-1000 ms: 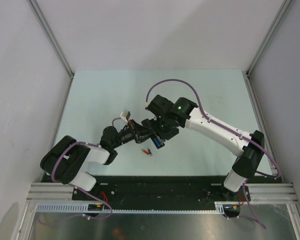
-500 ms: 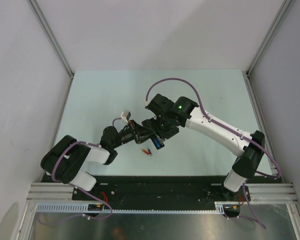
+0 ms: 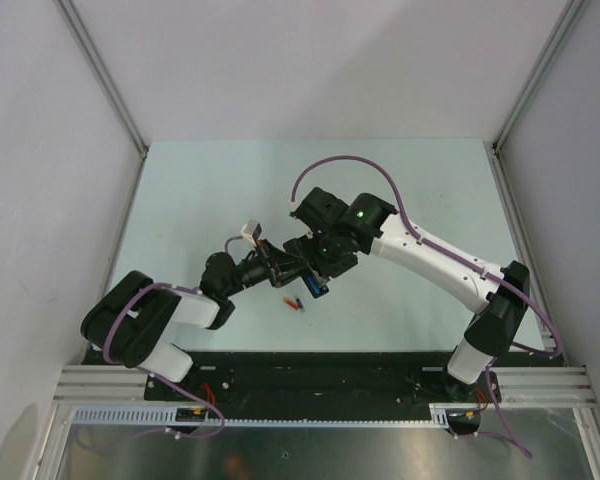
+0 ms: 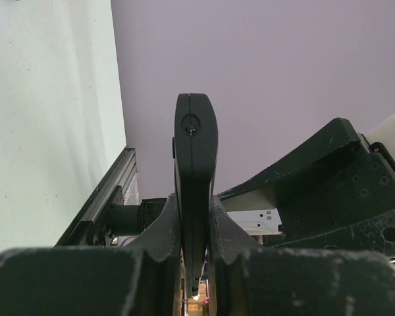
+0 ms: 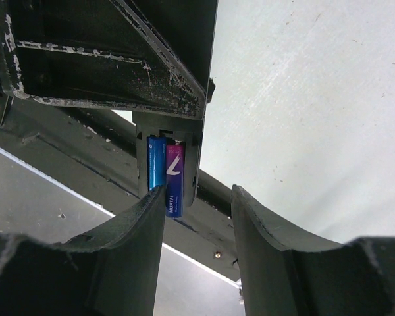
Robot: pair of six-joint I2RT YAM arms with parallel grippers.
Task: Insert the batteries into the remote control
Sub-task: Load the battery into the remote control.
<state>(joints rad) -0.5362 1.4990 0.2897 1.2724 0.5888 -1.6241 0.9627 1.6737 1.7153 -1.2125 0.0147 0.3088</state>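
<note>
My left gripper [image 4: 195,220] is shut on the remote control [image 4: 196,158], a slim black bar held on edge above the table. In the right wrist view the remote's recess [image 5: 192,168] holds two batteries side by side, a blue one [image 5: 157,164] and a purple one [image 5: 174,181]. The purple one sticks out past the remote's end. My right gripper [image 5: 197,201] is open just below them, its left finger [image 5: 141,224] at the batteries' ends. From above, both grippers meet at mid-table, with the blue battery [image 3: 317,285] showing. A small red-orange battery [image 3: 293,303] lies on the table below them.
The pale green table [image 3: 200,190] is walled in grey on the left, back and right. A black base rail [image 3: 320,370] runs along the near edge. The right arm [image 3: 430,260] reaches in diagonally, with a purple cable [image 3: 350,165] looping over it.
The right wrist has shifted very slightly at the remote. The left arm and the remote have stayed where they were.
</note>
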